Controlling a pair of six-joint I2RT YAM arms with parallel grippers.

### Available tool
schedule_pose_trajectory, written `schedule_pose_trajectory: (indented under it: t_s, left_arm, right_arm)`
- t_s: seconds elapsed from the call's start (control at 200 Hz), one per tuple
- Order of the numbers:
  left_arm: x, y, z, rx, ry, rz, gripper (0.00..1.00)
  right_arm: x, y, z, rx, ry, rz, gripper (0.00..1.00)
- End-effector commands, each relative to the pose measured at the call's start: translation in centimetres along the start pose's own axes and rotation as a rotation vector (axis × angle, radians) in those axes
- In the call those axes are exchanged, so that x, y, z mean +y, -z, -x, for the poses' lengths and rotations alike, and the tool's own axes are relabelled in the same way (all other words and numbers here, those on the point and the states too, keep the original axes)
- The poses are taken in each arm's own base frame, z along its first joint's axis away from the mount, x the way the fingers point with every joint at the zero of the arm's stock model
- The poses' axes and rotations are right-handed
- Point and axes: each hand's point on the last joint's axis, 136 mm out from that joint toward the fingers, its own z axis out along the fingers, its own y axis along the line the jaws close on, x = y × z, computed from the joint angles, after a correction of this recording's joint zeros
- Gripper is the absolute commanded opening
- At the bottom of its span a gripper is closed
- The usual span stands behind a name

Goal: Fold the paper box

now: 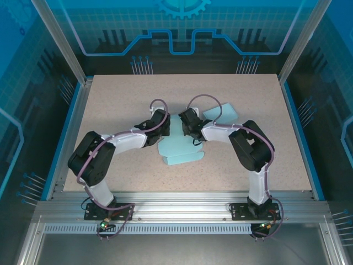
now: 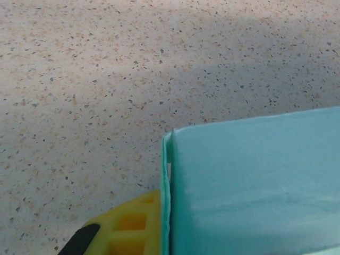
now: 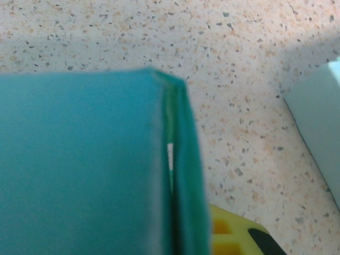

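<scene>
Both arms bend elbows-out and reach inward to meet, left claw (image 1: 160, 126) and right claw (image 1: 191, 128) each clenched on a raised wall of the teal paper box (image 1: 180, 153) at the middle of the table (image 1: 118, 96).

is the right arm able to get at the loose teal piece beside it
Likely not yet: the right gripper is shut on the paper box. The loose teal piece lies close beside it, nothing between, so after letting go, probably yes.
</scene>
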Motion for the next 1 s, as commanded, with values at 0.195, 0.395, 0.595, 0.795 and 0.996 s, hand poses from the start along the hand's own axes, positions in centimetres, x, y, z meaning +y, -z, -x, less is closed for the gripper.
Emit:
schedule_pose_trajectory:
  t_s: [0.195, 0.395, 0.595, 0.795, 0.996]
  left_arm:
    - [5.5, 0.4, 2.5, -0.158, 0.119, 0.388, 0.02]
    - [6.9, 0.4, 1.7, -0.141, 0.110, 0.489, 0.02]
    - [5.1, -0.1, 1.8, -0.149, 0.160, 0.352, 0.09]
    - [0.5, 0.2, 1.2, -0.123, 0.177, 0.052, 0.34]
    - [1.2, 0.2, -1.0, -0.085, 0.147, 0.083, 0.36]
  right_arm:
    - [-4.2, 1.3, -4.2, 0.114, 0.015, -0.227, 0.04]
    - [-3.3, 1.4, -4.5, 0.120, 0.010, -0.200, 0.04]
    - [-2.6, 1.0, -4.6, 0.136, 0.006, -0.173, 0.04]
    - [-2.5, 1.0, -4.4, 0.146, 0.000, -0.181, 0.04]
    - [-2.3, 1.1, -4.3, 0.156, -0.018, -0.167, 0.04]
